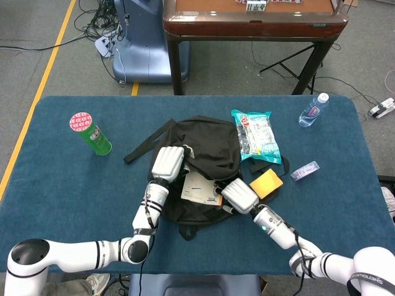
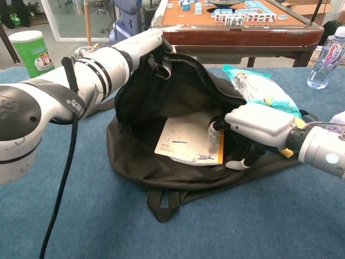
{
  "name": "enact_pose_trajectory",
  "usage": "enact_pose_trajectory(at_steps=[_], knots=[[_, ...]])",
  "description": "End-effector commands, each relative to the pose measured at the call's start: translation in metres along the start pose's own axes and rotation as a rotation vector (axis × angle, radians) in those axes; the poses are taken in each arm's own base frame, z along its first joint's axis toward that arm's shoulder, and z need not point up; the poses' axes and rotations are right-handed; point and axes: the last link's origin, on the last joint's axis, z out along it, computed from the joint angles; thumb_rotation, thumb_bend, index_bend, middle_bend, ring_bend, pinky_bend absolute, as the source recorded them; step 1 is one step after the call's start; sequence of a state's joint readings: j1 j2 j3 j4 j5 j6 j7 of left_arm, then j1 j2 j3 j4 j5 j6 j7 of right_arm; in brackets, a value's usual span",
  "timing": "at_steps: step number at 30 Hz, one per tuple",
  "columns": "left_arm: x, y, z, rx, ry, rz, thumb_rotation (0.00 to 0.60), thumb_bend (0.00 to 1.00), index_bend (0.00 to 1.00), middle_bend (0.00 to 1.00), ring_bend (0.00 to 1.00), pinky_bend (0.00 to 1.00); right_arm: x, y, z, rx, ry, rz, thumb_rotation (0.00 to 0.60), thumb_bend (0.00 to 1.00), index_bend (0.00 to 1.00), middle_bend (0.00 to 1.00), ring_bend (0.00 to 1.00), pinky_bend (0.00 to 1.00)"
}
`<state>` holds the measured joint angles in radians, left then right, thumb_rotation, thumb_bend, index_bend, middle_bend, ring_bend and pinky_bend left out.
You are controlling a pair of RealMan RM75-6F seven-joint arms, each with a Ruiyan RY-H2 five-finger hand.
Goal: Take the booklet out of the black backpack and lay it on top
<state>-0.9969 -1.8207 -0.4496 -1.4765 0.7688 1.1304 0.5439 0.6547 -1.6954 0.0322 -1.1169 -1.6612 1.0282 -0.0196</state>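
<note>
Now left hand (image 1: 168, 163) grips backpack (image 1: 210, 148) flap, holding it open. Right hand (image 2: 259, 125) at booklet (image 2: 191, 139) edge w/ fingers curled; can't tell if gripped.

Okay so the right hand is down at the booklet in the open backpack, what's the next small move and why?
Probably close the right hand on the booklet's near edge and draw it outward. The left hand holds the black backpack's flap up, so the opening is clear. The right fingers rest at the booklet's orange edge, but a firm grip isn't evident.
</note>
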Motion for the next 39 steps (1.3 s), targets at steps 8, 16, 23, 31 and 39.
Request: enact_pose_trajectory(at_steps=[8,16,23,31,39], knots=[[0.000,-0.002,-0.001,0.005,-0.002,-0.015,0.600,0.78,0.73,0.48,0.40,0.13,0.005,-0.015,0.009,0.002,0.041,0.136,0.600,0.03,0.40,0.27,0.23,0.45],[0.001,-0.008,-0.001,0.021,-0.001,-0.010,0.600,0.78,0.73,0.48,0.40,0.13,-0.001,-0.032,0.028,-0.037,0.038,0.182,0.600,0.02,0.40,0.27,0.23,0.45],[0.001,-0.009,-0.001,0.020,0.001,-0.012,0.600,0.78,0.73,0.48,0.40,0.13,-0.009,-0.040,0.037,-0.069,0.007,0.178,0.600,0.01,0.35,0.24,0.19,0.41],[0.002,-0.014,0.000,0.030,0.003,-0.015,0.600,0.78,0.73,0.48,0.40,0.13,-0.015,-0.038,0.037,-0.096,-0.010,0.114,0.600,0.00,0.30,0.20,0.14,0.33],[0.001,-0.016,0.000,0.035,-0.001,-0.018,0.600,0.78,0.73,0.48,0.40,0.13,-0.016,-0.035,0.037,-0.114,-0.001,0.085,0.600,0.00,0.30,0.20,0.13,0.30]])
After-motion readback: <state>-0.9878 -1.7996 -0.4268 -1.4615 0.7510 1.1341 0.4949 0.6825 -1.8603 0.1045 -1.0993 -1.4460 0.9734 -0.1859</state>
